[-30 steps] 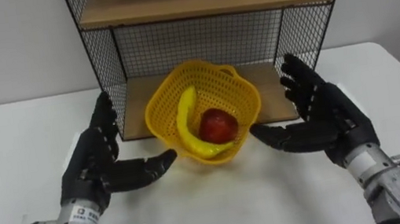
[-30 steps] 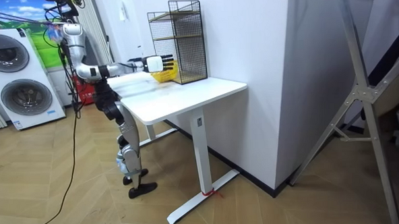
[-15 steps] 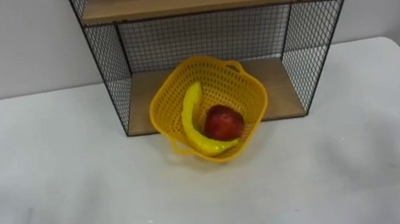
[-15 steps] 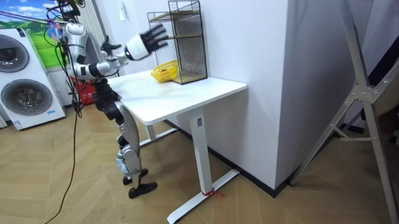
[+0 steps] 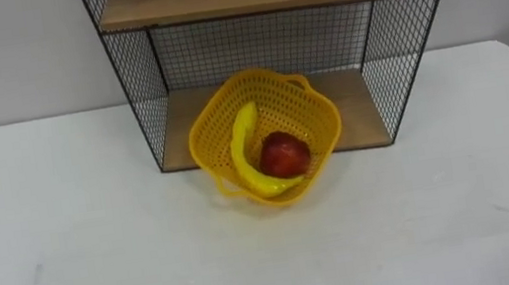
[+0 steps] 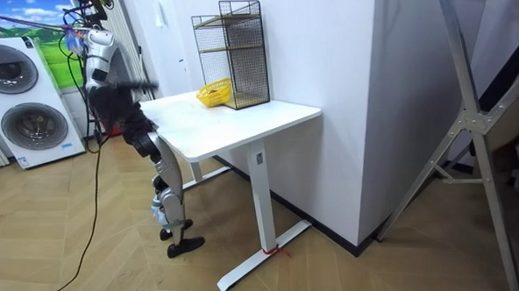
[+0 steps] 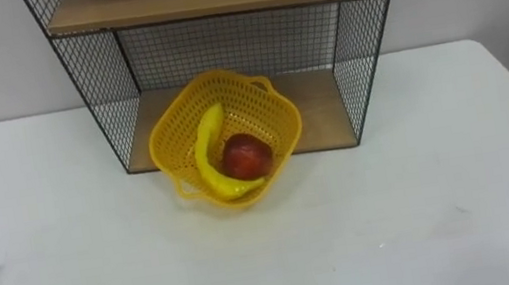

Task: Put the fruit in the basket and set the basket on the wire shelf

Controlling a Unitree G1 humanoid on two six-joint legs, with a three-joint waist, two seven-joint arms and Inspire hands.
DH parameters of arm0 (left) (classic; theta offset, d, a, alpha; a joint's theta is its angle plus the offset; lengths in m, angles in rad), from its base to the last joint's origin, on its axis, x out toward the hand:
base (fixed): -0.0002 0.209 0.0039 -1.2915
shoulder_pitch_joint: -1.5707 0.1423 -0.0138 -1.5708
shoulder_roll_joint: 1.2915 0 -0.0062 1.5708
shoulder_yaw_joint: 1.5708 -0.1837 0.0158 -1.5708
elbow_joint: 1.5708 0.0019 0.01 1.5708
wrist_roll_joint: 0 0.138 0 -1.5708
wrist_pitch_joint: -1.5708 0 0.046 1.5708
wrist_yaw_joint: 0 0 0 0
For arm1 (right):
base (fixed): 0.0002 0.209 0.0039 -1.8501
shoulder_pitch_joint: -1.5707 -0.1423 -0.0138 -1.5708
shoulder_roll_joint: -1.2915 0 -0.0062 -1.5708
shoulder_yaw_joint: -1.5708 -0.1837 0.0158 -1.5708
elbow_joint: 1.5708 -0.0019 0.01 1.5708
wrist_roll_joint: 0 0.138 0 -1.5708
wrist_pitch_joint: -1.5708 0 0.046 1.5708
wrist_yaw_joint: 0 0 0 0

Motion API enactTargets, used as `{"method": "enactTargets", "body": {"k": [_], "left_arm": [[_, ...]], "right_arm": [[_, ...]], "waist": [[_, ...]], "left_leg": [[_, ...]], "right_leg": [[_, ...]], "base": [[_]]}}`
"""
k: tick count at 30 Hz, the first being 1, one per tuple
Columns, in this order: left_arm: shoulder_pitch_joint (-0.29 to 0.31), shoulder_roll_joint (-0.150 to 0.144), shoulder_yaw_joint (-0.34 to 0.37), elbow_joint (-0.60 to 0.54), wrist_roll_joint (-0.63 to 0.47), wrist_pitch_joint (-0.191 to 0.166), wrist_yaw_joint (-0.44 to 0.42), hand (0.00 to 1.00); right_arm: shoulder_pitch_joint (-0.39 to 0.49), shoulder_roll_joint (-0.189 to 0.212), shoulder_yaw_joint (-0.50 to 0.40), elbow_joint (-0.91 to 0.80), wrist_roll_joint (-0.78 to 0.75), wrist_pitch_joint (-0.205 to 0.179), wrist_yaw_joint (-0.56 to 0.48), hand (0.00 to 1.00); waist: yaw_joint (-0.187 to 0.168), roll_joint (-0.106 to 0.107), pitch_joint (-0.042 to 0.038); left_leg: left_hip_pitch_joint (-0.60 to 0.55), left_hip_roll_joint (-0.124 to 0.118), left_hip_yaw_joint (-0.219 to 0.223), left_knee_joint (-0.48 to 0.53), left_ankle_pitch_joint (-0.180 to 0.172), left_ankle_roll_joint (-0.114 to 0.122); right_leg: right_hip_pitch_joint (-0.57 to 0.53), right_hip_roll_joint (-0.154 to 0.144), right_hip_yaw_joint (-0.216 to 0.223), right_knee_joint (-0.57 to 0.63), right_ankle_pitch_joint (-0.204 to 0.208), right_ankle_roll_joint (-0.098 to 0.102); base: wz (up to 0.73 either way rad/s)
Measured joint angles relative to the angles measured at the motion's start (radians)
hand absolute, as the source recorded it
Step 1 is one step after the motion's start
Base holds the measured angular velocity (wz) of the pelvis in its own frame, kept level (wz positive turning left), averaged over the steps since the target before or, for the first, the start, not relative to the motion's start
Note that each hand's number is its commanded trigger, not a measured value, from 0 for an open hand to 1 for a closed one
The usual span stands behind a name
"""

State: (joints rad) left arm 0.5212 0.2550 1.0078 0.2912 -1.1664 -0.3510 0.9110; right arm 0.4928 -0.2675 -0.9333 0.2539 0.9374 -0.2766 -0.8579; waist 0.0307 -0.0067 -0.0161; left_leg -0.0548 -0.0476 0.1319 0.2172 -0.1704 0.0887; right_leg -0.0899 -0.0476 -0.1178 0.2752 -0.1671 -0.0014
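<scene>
Room view first: where is the robot's hand, and what is it doing?

One hand reads as a dark blur close by the robot's chest, at the end of the white table; whether it is slack or clenched I cannot tell; I judge it holds none of the fruit, since all of that sits ahead.

And the basket from there?

Straight ahead of the hand and well apart from it; the yellow basket rests tilted at the mouth of the wire shelf, far side over the lower board, near side out on the table; banana and apple lie inside, touching; the banana's long axis runs away from the robot; neither arm looks nearer; a forward push would seat it, I judge.

Surface, room?

Bare tabletop between; wood floor; two washing machines behind the robot.
</scene>
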Motion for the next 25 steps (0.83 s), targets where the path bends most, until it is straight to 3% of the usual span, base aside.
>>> {"method": "enactTargets", "body": {"k": [2, 3, 5, 7, 9, 12, 13, 14, 15, 17, 20, 25], "left_arm": [[-0.003, 0.000, -0.054, 0.223, -0.127, 0.003, -0.032, 0.00], [-0.009, 0.000, -0.071, 0.286, -0.154, 0.004, -0.047, 0.00], [-0.041, -0.009, -0.116, 0.515, -0.239, 0.032, -0.101, 0.00], [-0.057, -0.039, -0.122, 0.643, -0.241, 0.061, -0.167, 0.00], [-0.070, -0.071, -0.121, 0.769, -0.189, 0.094, -0.259, 0.00], [-0.078, -0.123, -0.171, 0.930, 0.090, 0.160, -0.406, 0.00], [-0.078, -0.131, -0.219, 0.966, 0.253, 0.200, -0.460, 0.00], [-0.083, -0.128, -0.296, 0.981, 0.445, 0.241, -0.503, 0.00], [-0.087, -0.126, -0.338, 0.984, 0.541, 0.257, -0.523, 0.00], [-0.119, -0.096, -0.539, 0.984, 0.835, 0.322, -0.587, 0.00], [-0.190, -0.094, -0.652, 0.986, 1.044, 0.388, -0.644, 0.00], [-0.260, -0.093, -0.698, 0.968, 1.169, 0.455, -0.706, 0.00]], "right_arm": [[-0.002, 0.001, 0.006, 0.274, 0.200, 0.012, 0.042, 0.00], [-0.005, 0.002, 0.010, 0.343, 0.237, 0.014, 0.053, 0.00], [-0.021, 0.021, 0.052, 0.594, 0.360, 0.017, 0.122, 0.00], [-0.046, 0.045, 0.076, 0.772, 0.370, 0.024, 0.201, 0.00], [-0.074, 0.068, 0.099, 0.936, 0.335, 0.054, 0.286, 0.00], [-0.137, 0.100, 0.203, 1.135, 0.071, 0.125, 0.417, 0.00], [-0.152, 0.102, 0.270, 1.185, -0.064, 0.163, 0.465, 0.00], [-0.183, 0.100, 0.345, 1.208, -0.206, 0.207, 0.506, 0.00], [-0.197, 0.095, 0.378, 1.220, -0.282, 0.224, 0.524, 0.00], [-0.264, 0.072, 0.523, 1.254, -0.475, 0.282, 0.568, 0.00], [-0.351, 0.054, 0.609, 1.260, -0.609, 0.343, 0.599, 0.00], [-0.384, 0.055, 0.632, 1.211, -0.725, 0.419, 0.651, 0.00]], "waist": [[-0.005, -0.004, -0.0093], [-0.005, -0.004, -0.0098], [0.000, -0.006, -0.0103], [0.000, -0.007, -0.0114], [0.001, -0.009, -0.0112], [0.000, -0.011, -0.0105], [0.000, -0.013, -0.0097], [-0.003, -0.015, -0.0089], [-0.005, -0.017, -0.0087], [-0.026, -0.024, -0.0053], [-0.024, -0.026, -0.0040], [-0.028, -0.027, 0.0008]], "left_leg": [[-0.003, 0.000, -0.003, 0.006, -0.007, 0.002], [-0.002, 0.000, -0.003, 0.008, -0.008, 0.002], [-0.002, 0.000, -0.004, 0.009, -0.010, 0.001], [0.004, -0.001, -0.010, 0.011, -0.014, -0.004], [0.019, 0.000, -0.009, 0.011, -0.018, -0.007], [0.055, 0.005, 0.005, 0.003, -0.023, -0.003], [0.067, 0.005, 0.002, 0.002, -0.024, -0.004], [0.077, 0.005, -0.001, 0.003, -0.024, -0.004], [0.081, 0.004, -0.004, 0.002, -0.024, -0.004], [0.104, -0.002, -0.030, -0.007, -0.019, -0.012], [0.134, -0.004, -0.036, -0.019, -0.009, -0.027], [0.136, -0.002, -0.037, -0.019, -0.005, -0.033]], "right_leg": [[0.005, -0.003, -0.009, -0.001, -0.001, -0.002], [0.007, -0.003, -0.008, 0.001, -0.001, -0.001], [0.010, -0.004, -0.009, 0.001, -0.005, 0.004], [0.023, -0.004, -0.011, -0.001, -0.010, 0.006], [0.038, -0.004, -0.010, -0.003, -0.010, 0.006], [0.074, 0.003, 0.009, -0.015, -0.007, 0.011], [0.089, 0.004, 0.008, -0.021, -0.005, 0.012], [0.096, 0.003, 0.004, -0.024, -0.005, 0.012], [0.103, 0.003, 0.002, -0.027, -0.005, 0.012], [0.143, 0.000, -0.024, -0.056, 0.005, 0.012], [0.171, 0.004, -0.022, -0.071, 0.009, 0.010], [0.174, 0.007, -0.021, -0.074, 0.013, 0.006]], "base": [[0.12], [0.08], [0.02], [0.00], [-0.02], [-0.01], [0.07], [0.09], [0.21], [0.33], [0.01], [0.00]]}}
